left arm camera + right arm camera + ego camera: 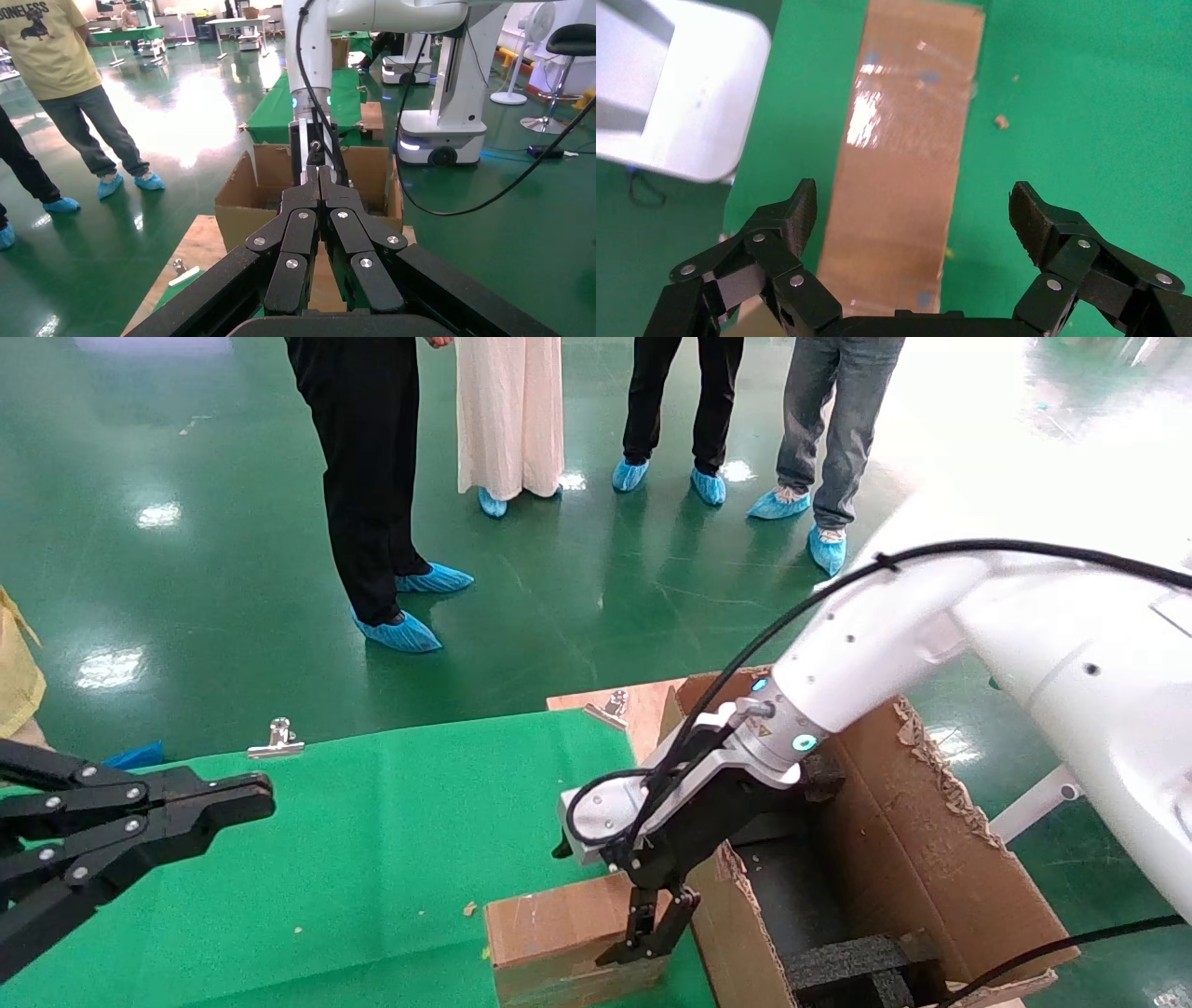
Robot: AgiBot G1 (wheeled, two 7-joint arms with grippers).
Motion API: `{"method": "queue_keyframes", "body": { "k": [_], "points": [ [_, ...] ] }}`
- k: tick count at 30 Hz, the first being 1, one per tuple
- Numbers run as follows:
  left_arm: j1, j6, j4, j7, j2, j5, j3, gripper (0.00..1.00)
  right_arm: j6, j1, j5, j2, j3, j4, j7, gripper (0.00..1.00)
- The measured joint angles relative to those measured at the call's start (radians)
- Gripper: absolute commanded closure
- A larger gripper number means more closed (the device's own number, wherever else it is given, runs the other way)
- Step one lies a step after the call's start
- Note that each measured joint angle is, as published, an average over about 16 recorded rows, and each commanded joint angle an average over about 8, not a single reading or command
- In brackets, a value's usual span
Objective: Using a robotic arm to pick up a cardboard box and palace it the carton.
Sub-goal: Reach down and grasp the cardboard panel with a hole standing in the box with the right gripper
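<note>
Since the right tool (912,217) hangs released just above the cardboard box (559,933) at the table (372,859) near edge, it should, I judge, descend centred, fingers straddling the narrow sides, before clenching; the box's near end is cut off; the carton (894,840) waits alongside; the left tool (320,186), clenched empty, is parked apart.

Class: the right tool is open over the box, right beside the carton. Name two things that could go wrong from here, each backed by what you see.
1. The right tool straddles the box off-centre: one finger sits at its edge, the other well clear over the green cloth. Closing could push or twist the box.
2. The box lies close to the carton, whose torn flap stands beside the tool. Lifting may snag it.
</note>
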Motion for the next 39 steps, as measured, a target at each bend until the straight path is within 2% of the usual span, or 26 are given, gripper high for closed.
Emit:
{"method": "queue_keyframes", "body": {
  "k": [5, 6, 14, 16, 21, 22, 23, 24, 39],
  "points": [
    [0.000, 0.000, 0.000, 0.000, 0.000, 0.000, 0.000, 0.09, -0.001, 0.023, 0.001, -0.028, -0.052, -0.031, -0.026, 0.00],
    [0.000, 0.000, 0.000, 0.000, 0.000, 0.000, 0.000, 0.01, -0.001, 0.027, 0.002, -0.033, -0.062, -0.036, -0.031, 0.00],
    [0.000, 0.000, 0.000, 0.000, 0.000, 0.000, 0.000, 0.00, -0.002, 0.046, 0.011, -0.058, -0.115, -0.060, -0.058, 0.01],
    [0.000, 0.000, 0.000, 0.000, 0.000, 0.000, 0.000, 0.00, -0.002, 0.048, 0.012, -0.060, -0.121, -0.062, -0.060, 0.17],
    [0.000, 0.000, 0.000, 0.000, 0.000, 0.000, 0.000, 0.00, -0.002, 0.049, 0.013, -0.063, -0.126, -0.063, -0.063, 0.80],
    [0.000, 0.000, 0.000, 0.000, 0.000, 0.000, 0.000, 0.00, -0.002, 0.049, 0.013, -0.062, -0.125, -0.063, -0.062, 0.91],
    [0.000, 0.000, 0.000, 0.000, 0.000, 0.000, 0.000, 0.00, -0.002, 0.049, 0.012, -0.061, -0.124, -0.062, -0.062, 0.97],
    [0.000, 0.000, 0.000, 0.000, 0.000, 0.000, 0.000, 0.00, -0.002, 0.048, 0.012, -0.061, -0.122, -0.061, -0.061, 1.00],
    [0.000, 0.000, 0.000, 0.000, 0.000, -0.001, 0.000, 0.00, -0.002, 0.042, 0.011, -0.053, -0.106, -0.055, -0.055, 1.00]
  ]
}}
